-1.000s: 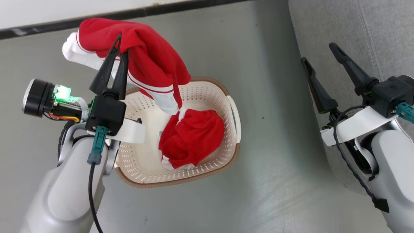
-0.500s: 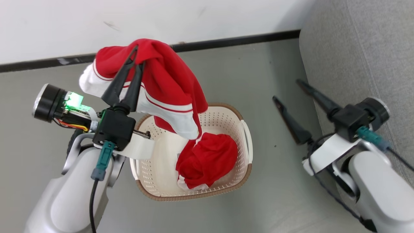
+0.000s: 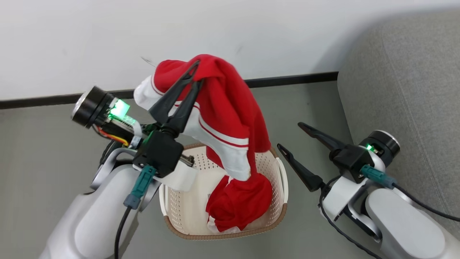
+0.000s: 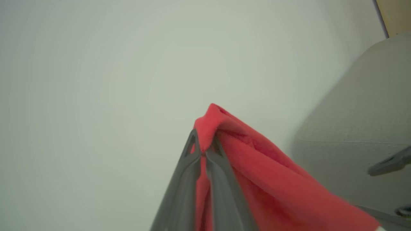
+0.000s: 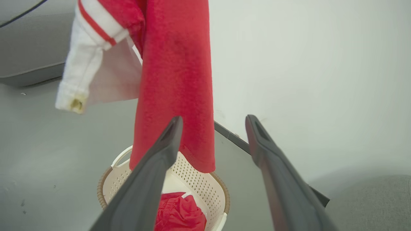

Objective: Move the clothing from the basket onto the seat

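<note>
My left gripper (image 3: pixel 197 72) is shut on one piece of the clothing (image 3: pixel 222 115), a red garment with white cuffs and stripes. It hangs from the fingertips above the basket (image 3: pixel 179 205), its hem over the rim. In the left wrist view the gripper (image 4: pixel 202 141) pinches a red fold (image 4: pixel 257 173). A second red garment (image 3: pixel 239 205) lies bunched in the cream basket. My right gripper (image 3: pixel 289 135) stands open and empty, just right of the basket. In the right wrist view that gripper (image 5: pixel 214 120) faces the hanging garment (image 5: pixel 173 80) and the basket (image 5: pixel 205 189). The grey seat (image 3: pixel 406 90) is at the right.
A white wall (image 3: pixel 230 32) with a black skirting strip (image 3: pixel 294 77) runs behind the basket. Grey floor (image 3: pixel 43 162) surrounds the basket on the left and in front. The seat's rounded side (image 4: pixel 353 128) stands close to the right arm.
The view has tilted up toward the wall. My left gripper has raised the garment higher above the basket. The open right gripper has come off the seat toward the basket.
</note>
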Controlling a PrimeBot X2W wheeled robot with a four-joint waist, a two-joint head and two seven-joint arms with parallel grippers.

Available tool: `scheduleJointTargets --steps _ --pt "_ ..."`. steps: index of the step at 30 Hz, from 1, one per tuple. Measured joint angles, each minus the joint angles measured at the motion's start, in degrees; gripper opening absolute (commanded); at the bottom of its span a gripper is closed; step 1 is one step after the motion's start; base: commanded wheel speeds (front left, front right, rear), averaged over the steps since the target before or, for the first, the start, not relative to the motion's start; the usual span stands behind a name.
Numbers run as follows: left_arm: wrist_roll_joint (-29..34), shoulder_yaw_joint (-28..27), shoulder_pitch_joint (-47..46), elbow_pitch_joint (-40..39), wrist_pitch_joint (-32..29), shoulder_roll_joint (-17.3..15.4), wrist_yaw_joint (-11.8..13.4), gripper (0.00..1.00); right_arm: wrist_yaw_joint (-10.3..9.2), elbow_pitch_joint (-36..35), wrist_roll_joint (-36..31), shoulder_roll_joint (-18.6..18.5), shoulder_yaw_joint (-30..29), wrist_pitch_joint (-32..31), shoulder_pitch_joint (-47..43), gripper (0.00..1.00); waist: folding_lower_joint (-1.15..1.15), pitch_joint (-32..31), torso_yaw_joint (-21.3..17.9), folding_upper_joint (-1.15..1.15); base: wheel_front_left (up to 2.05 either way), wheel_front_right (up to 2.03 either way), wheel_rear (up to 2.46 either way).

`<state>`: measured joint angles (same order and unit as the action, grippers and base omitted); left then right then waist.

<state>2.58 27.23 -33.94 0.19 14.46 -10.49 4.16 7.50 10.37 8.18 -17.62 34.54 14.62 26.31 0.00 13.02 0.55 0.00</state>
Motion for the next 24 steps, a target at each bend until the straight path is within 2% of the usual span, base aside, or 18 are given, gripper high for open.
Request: scheduleJointTargets --steps 11,20,24 --pt "0.0 3.9 -2.1 -1.1 0.3 2.6 -2.9 0.00 0.00 3.6 1.0 -1.1 6.1 0.0 2.3 1.00 0.00 -4.3 1.6 0.00 0.00 0.00 0.00" --pt "-1.5 6.0 -2.3 -1.2 0.3 4.5 -4.4 0.00 0.00 6.2 5.1 -1.5 16.1 0.0 4.9 1.00 0.00 -6.6 3.2 0.00 0.00 0.00 0.00" --pt "-2.5 6.6 -2.3 -0.7 0.3 4.8 -4.9 0.00 0.00 6.7 6.5 -1.2 18.4 0.0 7.6 1.00 0.00 -7.5 4.0 0.00 0.00 0.00 0.00"
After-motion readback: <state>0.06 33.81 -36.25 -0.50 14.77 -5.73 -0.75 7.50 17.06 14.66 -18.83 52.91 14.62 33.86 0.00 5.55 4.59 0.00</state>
